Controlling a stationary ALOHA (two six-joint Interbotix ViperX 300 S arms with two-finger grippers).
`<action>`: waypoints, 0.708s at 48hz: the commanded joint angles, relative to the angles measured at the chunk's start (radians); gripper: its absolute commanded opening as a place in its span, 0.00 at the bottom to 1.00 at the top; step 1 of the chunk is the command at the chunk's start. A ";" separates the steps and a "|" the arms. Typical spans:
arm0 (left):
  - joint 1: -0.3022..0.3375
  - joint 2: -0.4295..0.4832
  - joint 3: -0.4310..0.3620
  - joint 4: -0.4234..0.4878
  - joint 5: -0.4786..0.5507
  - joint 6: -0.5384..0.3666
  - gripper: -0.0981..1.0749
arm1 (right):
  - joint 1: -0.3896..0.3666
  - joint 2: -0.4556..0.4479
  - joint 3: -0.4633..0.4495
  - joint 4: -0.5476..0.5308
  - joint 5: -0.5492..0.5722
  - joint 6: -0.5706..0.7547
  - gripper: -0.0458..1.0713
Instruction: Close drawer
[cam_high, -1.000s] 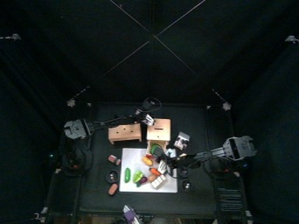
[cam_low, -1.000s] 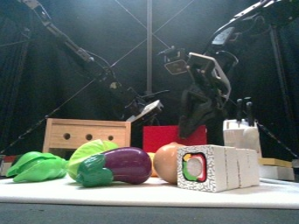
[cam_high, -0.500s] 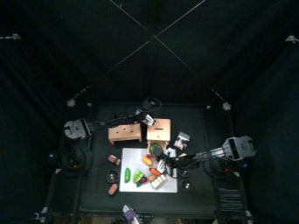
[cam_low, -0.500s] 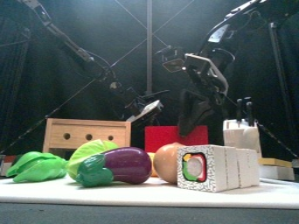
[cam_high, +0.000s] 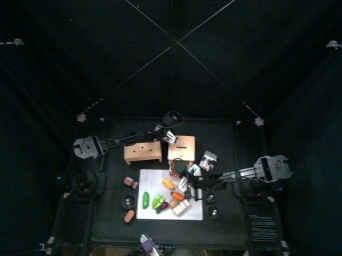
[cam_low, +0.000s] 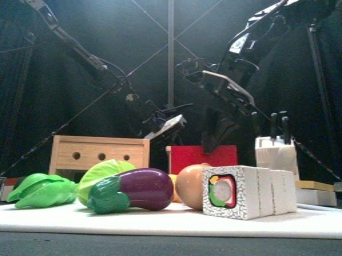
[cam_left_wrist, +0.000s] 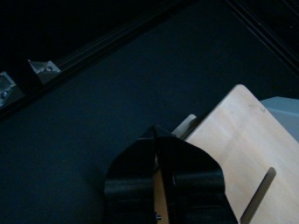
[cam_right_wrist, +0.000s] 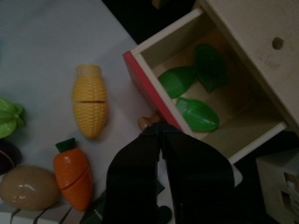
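Since the earlier frames, the right gripper (cam_low: 218, 128) has moved a little at about the same height; it still hangs by the red drawer (cam_low: 201, 157). Its jaws are pressed together with nothing between them, as the right wrist view confirms (cam_right_wrist: 160, 166).

Drawer position: the drawer (cam_right_wrist: 216, 92) stands pulled out of the wooden box (cam_low: 99, 155), at centre frame in the front view and just below the box (cam_high: 143, 151) in the top view. Green leaf pieces (cam_right_wrist: 193, 83) lie inside it.

On the white board (cam_right_wrist: 47, 52) near the drawer front lie a corn cob (cam_right_wrist: 90, 101) and a carrot (cam_right_wrist: 72, 174).

Left gripper (cam_left_wrist: 158, 171): jaws closed, empty, resting by the top edge of the box (cam_left_wrist: 239, 157).
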 joint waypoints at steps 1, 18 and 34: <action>0.000 -0.020 -0.017 0.002 0.002 0.003 0.39 | -0.018 -0.009 -0.031 -0.014 0.000 0.000 0.31; -0.002 -0.021 -0.017 0.002 0.002 0.003 0.39 | -0.071 0.009 -0.034 -0.048 0.009 0.002 0.32; -0.002 -0.021 -0.017 0.002 0.000 0.003 0.39 | -0.110 0.014 -0.048 -0.071 0.041 0.009 0.32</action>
